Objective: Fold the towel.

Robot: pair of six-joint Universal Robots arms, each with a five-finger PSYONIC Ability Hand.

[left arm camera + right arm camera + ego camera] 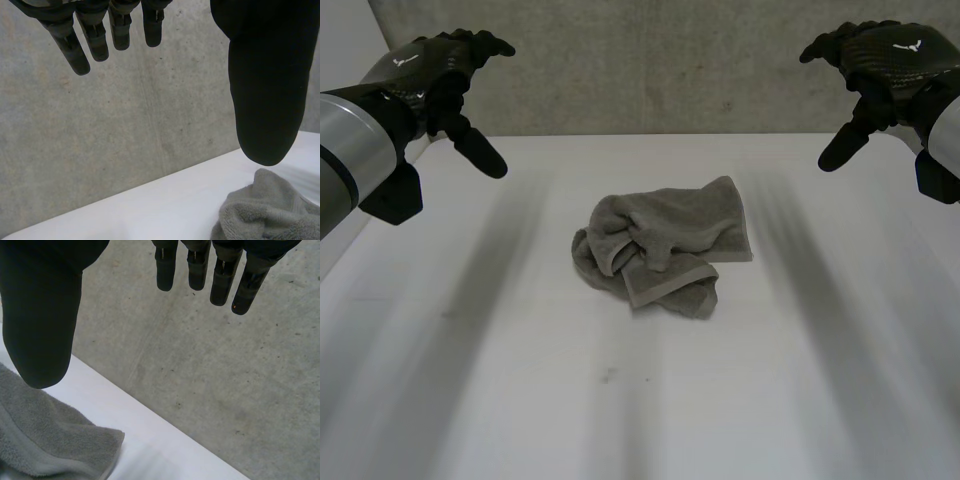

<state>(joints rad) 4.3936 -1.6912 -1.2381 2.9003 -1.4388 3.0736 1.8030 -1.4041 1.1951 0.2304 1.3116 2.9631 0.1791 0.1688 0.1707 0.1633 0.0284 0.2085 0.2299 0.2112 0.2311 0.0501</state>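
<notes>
In the middle of the frame, the towel lies in a crumpled heap on the white worktop, its layers doubled over one another and a hemmed flap turned out on the near side. Your left hand hangs in the upper left corner and your right hand in the upper right. Both are raised over the far edge and well apart from the cloth. The left fingers and the right fingers are straight and spread, thumbs set wide, holding nothing.

By my reading no fold is made yet, so you are at the approach. The heap likely needs spreading flat first. That calls for bringing both hands down and inward, each to its own side, and finding a hem or corner to draw outward. The loose corner below your right thumb looks the easiest to take.

Bare worktop surrounds the towel, widest toward the bottom of the frame. The concrete wall stands just behind the far edge, so spread toward yourself. The left edge slants down the lower left.
</notes>
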